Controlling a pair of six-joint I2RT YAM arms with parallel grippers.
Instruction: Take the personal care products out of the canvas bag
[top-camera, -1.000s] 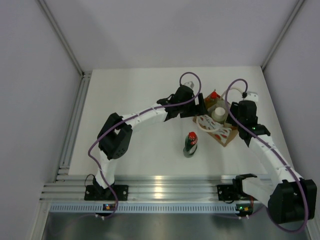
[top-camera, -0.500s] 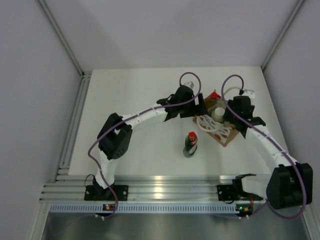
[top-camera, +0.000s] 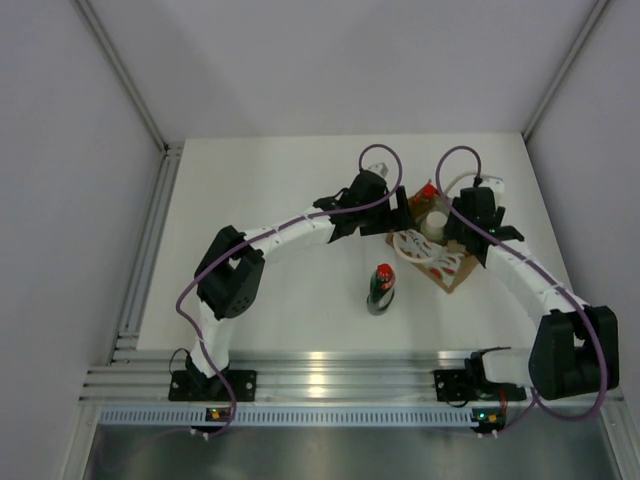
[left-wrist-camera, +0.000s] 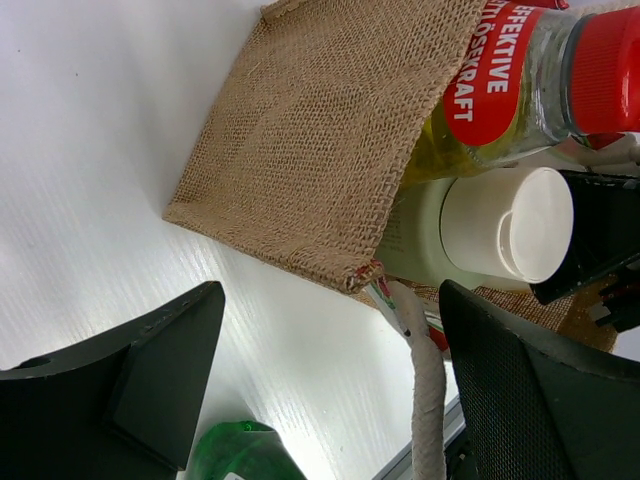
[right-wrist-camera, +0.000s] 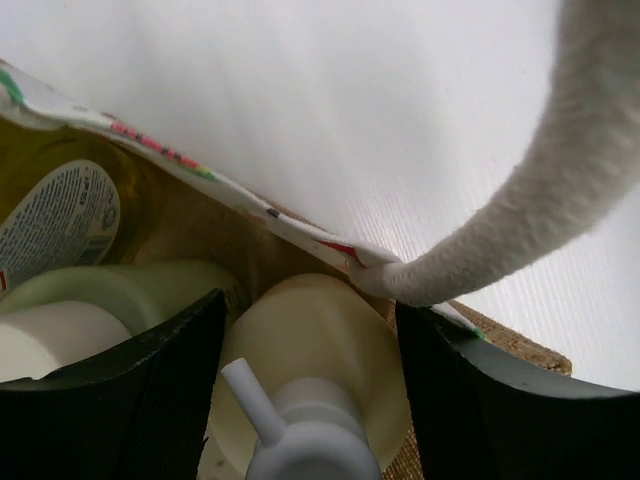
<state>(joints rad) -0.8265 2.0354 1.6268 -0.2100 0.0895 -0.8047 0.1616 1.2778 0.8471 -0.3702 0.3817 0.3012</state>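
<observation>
The right tool (right-wrist-camera: 310, 310), spread, straddles the cream bottle (right-wrist-camera: 320, 370) in the canvas bag (left-wrist-camera: 320, 140), presumably to grip it; the left tool (left-wrist-camera: 330, 300) hangs spread beside the bag.

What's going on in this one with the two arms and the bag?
Two arms are unpacking a canvas bag. A dark green bottle already stands outside it. The right gripper reaches into the bag, open around a pale pump bottle that is not yet lifted. The left gripper hangs open beside the bag, holding nothing. A yellow bottle and a white-capped bottle are inside too.
</observation>
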